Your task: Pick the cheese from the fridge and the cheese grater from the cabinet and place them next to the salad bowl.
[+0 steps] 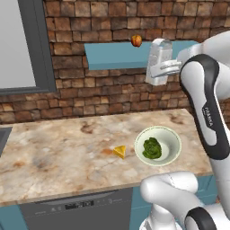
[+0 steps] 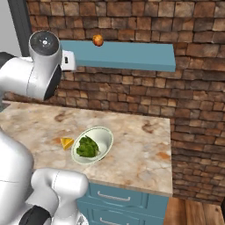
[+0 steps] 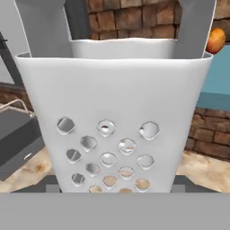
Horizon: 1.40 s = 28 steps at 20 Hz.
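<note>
**Count of things on the shelf and counter**

There is 1 grater, pale and box-shaped, with 1 face of punched holes turned to the hand camera. There is 1 round orange-red fruit on 1 teal shelf. On 1 stone counter lie 1 yellow cheese wedge and 1 cream bowl holding 1 heap of green salad. Below the counter, 2 teal drawers show, each with 1 handle.
</note>
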Tool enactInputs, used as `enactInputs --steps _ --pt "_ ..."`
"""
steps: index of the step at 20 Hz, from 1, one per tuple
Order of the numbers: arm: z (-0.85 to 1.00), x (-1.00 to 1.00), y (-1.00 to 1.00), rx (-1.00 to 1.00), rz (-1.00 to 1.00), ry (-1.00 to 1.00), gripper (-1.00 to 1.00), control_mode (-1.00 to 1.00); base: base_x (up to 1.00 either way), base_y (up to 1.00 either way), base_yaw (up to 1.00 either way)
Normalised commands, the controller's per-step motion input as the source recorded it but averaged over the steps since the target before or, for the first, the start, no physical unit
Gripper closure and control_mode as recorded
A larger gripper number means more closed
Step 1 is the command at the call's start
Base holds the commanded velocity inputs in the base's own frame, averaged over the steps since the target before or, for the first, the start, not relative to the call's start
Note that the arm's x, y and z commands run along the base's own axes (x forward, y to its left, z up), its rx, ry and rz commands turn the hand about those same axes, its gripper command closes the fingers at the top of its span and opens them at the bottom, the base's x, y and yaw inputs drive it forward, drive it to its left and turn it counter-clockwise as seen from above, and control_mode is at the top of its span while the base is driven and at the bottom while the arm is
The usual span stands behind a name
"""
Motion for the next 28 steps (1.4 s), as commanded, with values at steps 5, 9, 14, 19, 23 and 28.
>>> enactInputs --steps 5,9,14,19,23,28 --pt "-0.28 -0.51 0.38 0.00 -0.18 0.00 1.00 -1.00 0.00 0.00 0.00" --pt "-0.31 -0.38 0.41 0.00 -0.27 0.04 1.00 -1.00 0.00 0.00 0.00" --pt "-0.40 -0.30 0.46 -0.03 -0.31 0.01 1.00 -1.00 0.00 0.00 0.00" --pt "-0.38 -0.08 0.33 -0.04 -0.43 0.00 1.00 -1.00 0.00 0.00 0.00" --pt "-0.47 -0.01 0.04 -0.02 -0.25 0.01 1.00 -1.00 0.00 0.00 0.00" --pt "-0.60 -0.01 0.01 -0.05 -0.20 -0.01 1.00 -1.00 0.00 0.00 0.00"
